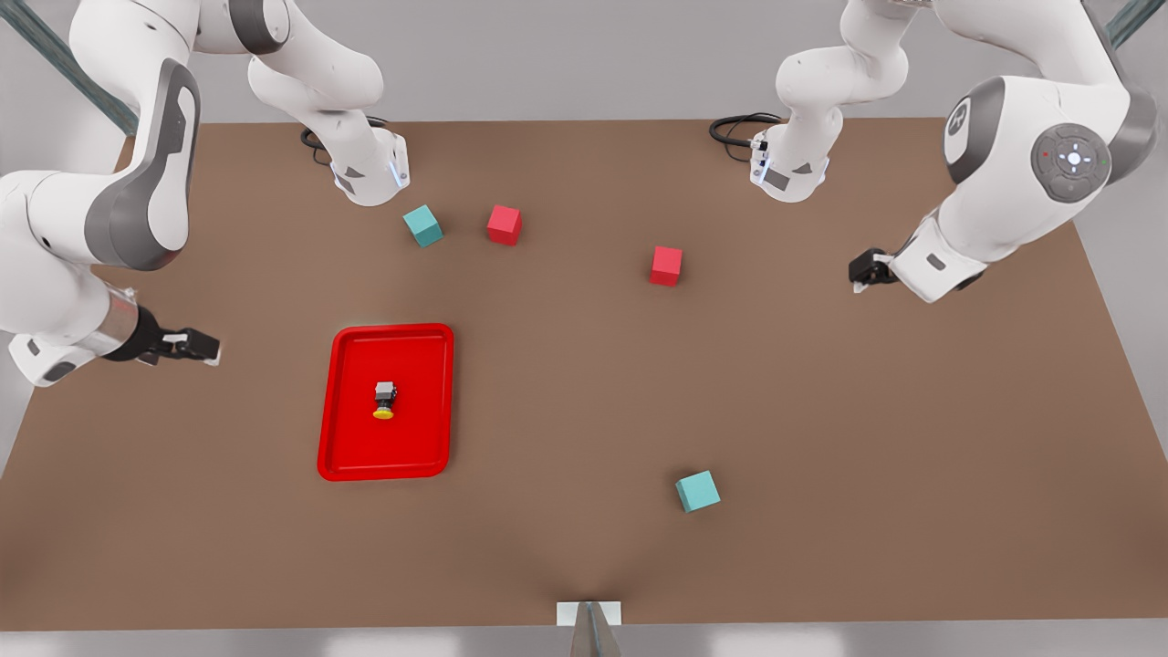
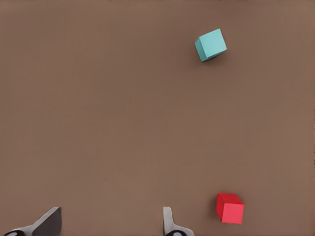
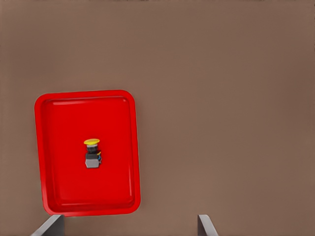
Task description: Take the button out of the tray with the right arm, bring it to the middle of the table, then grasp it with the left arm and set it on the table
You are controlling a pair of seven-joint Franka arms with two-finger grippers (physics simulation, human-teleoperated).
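Right gripper (image 1: 212, 348): hung fingers apart at nine o'clock of the tray (image 1: 420, 429), button (image 1: 384, 401) lying ungrasped mid-tray, so likely stood at step one, needing a reach across and descent; left gripper (image 1: 860, 272), likewise spread, waited toward three o'clock.

Brown bench (image 1: 821, 511), bright-red tray (image 1: 347, 456), yellow-capped black-grey button (image 1: 384, 401), two teal cubes (image 1: 422, 225), two red cubes (image 1: 504, 224).

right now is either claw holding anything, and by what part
Nothing is held. The right claw and left claw are both open over the table; the button lies in the tray.
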